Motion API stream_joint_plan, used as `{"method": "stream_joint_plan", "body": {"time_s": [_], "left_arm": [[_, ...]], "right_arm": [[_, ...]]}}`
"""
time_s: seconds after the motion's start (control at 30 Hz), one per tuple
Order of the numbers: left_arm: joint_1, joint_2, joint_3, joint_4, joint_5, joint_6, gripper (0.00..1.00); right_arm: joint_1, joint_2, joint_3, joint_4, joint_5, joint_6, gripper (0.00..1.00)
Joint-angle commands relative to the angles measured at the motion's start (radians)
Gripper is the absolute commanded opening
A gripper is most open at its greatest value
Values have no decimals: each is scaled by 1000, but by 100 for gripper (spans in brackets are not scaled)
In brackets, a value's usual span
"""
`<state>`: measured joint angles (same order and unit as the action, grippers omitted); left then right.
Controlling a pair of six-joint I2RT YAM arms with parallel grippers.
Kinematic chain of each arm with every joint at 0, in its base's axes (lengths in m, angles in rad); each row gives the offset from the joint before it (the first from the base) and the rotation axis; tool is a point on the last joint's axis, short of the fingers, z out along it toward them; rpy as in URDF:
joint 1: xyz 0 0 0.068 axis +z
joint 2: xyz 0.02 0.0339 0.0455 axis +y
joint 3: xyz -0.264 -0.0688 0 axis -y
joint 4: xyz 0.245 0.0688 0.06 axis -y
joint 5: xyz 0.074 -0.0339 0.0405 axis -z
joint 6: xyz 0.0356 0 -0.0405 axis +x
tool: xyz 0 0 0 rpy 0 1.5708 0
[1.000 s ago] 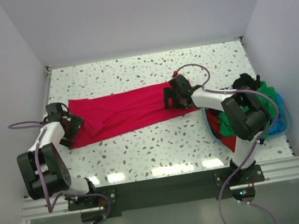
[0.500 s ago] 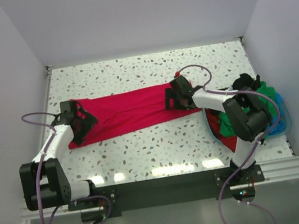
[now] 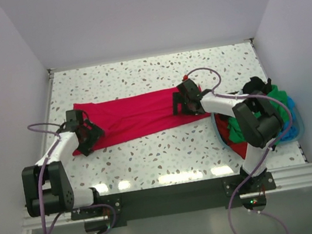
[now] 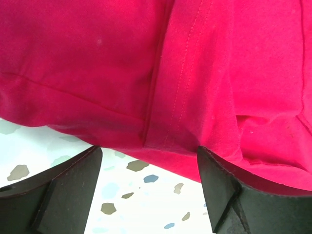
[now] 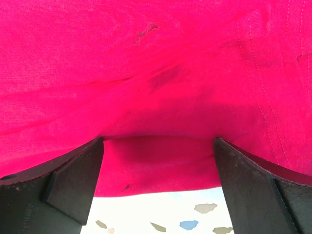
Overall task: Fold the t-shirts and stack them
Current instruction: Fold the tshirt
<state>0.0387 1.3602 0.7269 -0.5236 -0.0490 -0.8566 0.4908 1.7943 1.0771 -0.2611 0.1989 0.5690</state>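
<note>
Left fingers (image 4: 58, 190): standing wide apart and gripping nothing. They are hovering low at the near left corner of the crimson t-shirt (image 3: 132, 116), with its hemmed edge lying just ahead of them and the speckled table (image 3: 166, 145) showing in the gap.
Right fingers (image 5: 68, 180): also spread apart, not pinching. They are straddling the near edge of the shirt's right end, with cloth lying between them.
Crimson t-shirt: lying flat across the middle of the table as a long narrow band, running from one arm to the other. It is looking folded lengthwise, since the left wrist view is showing a stitched seam and a doubled layer.
Light blue basket (image 3: 298, 123): sitting at the right side of the table beside the right arm. It is holding a heap of other shirts, among them a green t-shirt (image 3: 279, 99) and a red t-shirt (image 3: 239, 148), and the arm is partly hiding them.
Done so far: by the look of it, only the lengthwise fold on this one shirt. No folded stack is showing anywhere.
Left to do: the band is probably needing its ends brought together into a compact packet. The basketed shirts are waiting to be taken out, folded and stacked.
Progress: judging by this, the task is sitting in its early part.
</note>
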Motion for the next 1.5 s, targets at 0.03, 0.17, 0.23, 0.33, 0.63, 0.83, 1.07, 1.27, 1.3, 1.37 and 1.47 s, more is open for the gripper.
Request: {"method": "stream_joint_plan", "body": {"time_s": [0.03, 0.17, 0.23, 0.33, 0.63, 0.83, 1.07, 1.27, 1.3, 1.37, 1.47], "left_arm": [[0, -12, 0, 50, 37, -24, 79], [-3, -4, -4, 65, 44, -29, 70], [-2, 2, -1, 69, 80, -24, 65], [-3, 5, 5, 77, 95, -25, 53], [-5, 37, 42, 73, 60, -27, 5], [-5, 45, 103, 85, 51, 11, 0], [-22, 118, 195, 102, 15, 90, 0], [-31, 270, 327, 97, -15, 117, 0], [-54, 301, 354, 102, -17, 119, 0], [-56, 326, 381, 111, -15, 123, 0], [-68, 359, 430, 100, -31, 125, 0]], "right_arm": [[-1, 17, 18, -56, 40, 20, 99], [-1, 27, 21, -61, 40, 25, 99], [-1, 28, 24, -61, 42, 23, 99], [-1, 34, 30, -69, 43, 23, 99], [-3, 45, 30, -78, 45, 25, 99], [-1, 39, 30, -87, 57, 20, 99], [-3, 51, 44, -96, 63, 11, 99], [-1, 68, 58, -102, 63, 8, 99], [-3, 71, 60, -104, 63, 8, 99], [-1, 74, 63, -110, 69, 6, 99], [-1, 71, 61, -112, 80, 3, 99]]}}
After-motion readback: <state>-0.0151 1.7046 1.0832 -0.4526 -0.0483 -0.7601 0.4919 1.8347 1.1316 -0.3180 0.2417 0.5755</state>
